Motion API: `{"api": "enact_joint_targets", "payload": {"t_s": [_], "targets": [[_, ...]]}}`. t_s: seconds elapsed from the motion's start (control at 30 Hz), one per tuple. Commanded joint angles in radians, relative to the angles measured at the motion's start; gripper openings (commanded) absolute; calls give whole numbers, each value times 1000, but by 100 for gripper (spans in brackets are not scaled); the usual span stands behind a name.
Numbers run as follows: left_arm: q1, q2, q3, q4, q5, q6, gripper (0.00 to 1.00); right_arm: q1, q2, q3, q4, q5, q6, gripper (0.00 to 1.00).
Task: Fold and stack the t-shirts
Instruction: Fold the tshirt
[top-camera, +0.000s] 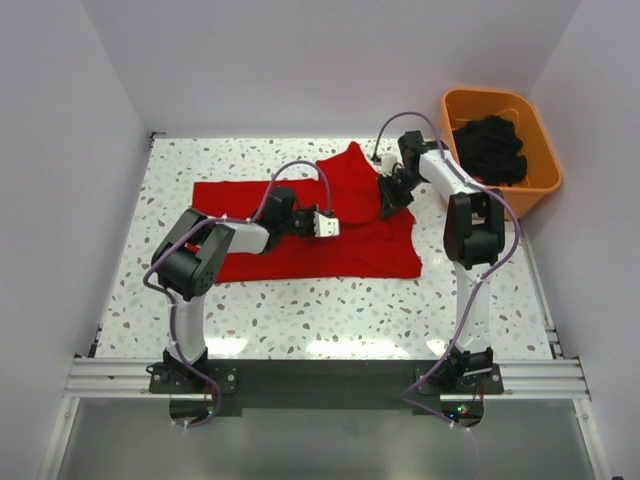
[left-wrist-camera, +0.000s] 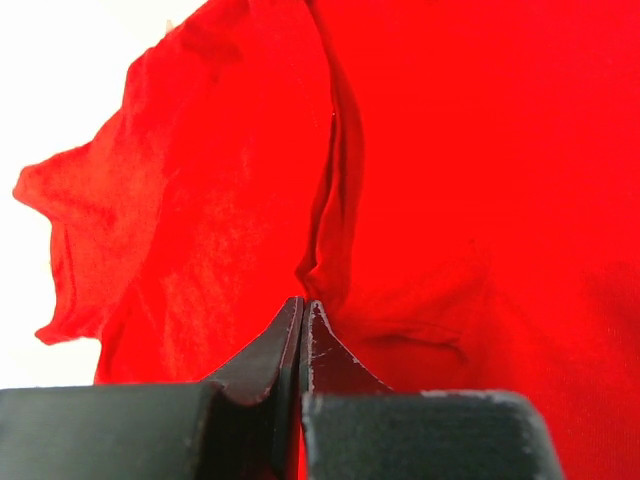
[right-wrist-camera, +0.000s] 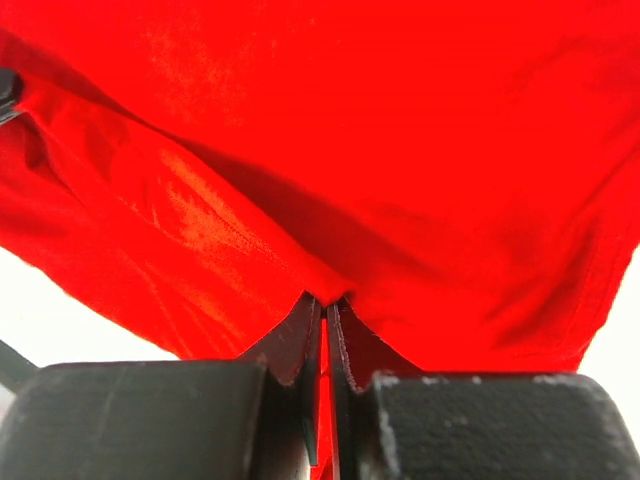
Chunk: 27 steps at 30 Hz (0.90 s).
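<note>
On the table (top-camera: 300, 310), red t-shirt (top-camera: 352, 256) is lying spread; only wrist views are showing left gripper (left-wrist-camera: 302, 303) and right gripper (right-wrist-camera: 325, 300) clamping its cloth, jaws nearly together.

One t-shirt (top-camera: 300, 250), plain bright red, short-sleeved, lying at mid-table (top-camera: 300, 320). Not yet folded. Left half lies spread and fairly flat, with straight outer edges. Right half is rumpled, and a pointed flap of cloth (top-camera: 350, 158) reaches toward the far edge. Near hem runs roughly straight along the front, its right corner splayed outward. Cloth pinched at two spots: near the middle by the left end effector (top-camera: 330, 226), and at the right rear by the right end effector (top-camera: 388, 200). Left wrist view shows a long raised crease running away from the pinch and a ragged-edged sleeve (left-wrist-camera: 90, 230) to the left. Right wrist view shows the fabric tented into folds.
</note>
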<state>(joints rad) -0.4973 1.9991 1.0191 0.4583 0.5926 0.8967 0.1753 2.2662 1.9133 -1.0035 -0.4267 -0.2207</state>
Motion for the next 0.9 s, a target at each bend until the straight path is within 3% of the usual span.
{"api": "enact_joint_targets", "payload": {"t_s": [0.0, 0.03, 0.07, 0.13, 0.23, 0.37, 0.5, 0.67, 0.77, 0.87], "targets": [[13, 6, 62, 23, -48, -86, 4, 6, 4, 47, 23, 51, -5, 8], [13, 18, 82, 8, -65, -113, 15, 6, 4, 55, 26, 60, -6, 10], [13, 24, 134, -41, -79, -167, 22, 6, 3, 58, 31, 89, 1, 27], [13, 38, 186, -90, -138, -220, 38, 6, -11, 69, 36, 120, 4, 46], [19, 33, 272, -200, -238, -288, 45, 6, -40, 88, 31, 177, -3, 56], [89, -51, 329, -425, -254, -413, 46, 3, -134, 92, -49, 203, -87, 56], [210, -155, 342, -740, -85, -460, 46, 6, -223, 6, -128, 183, -169, 51], [400, -273, 322, -1173, 32, -339, 45, 41, -304, -169, -187, 173, -213, 47], [496, -290, 294, -1356, 7, -239, 45, 73, -332, -273, -152, 219, -229, 46], [589, -316, 205, -1374, -69, -179, 45, 85, -321, -333, -107, 259, -236, 43]]}}
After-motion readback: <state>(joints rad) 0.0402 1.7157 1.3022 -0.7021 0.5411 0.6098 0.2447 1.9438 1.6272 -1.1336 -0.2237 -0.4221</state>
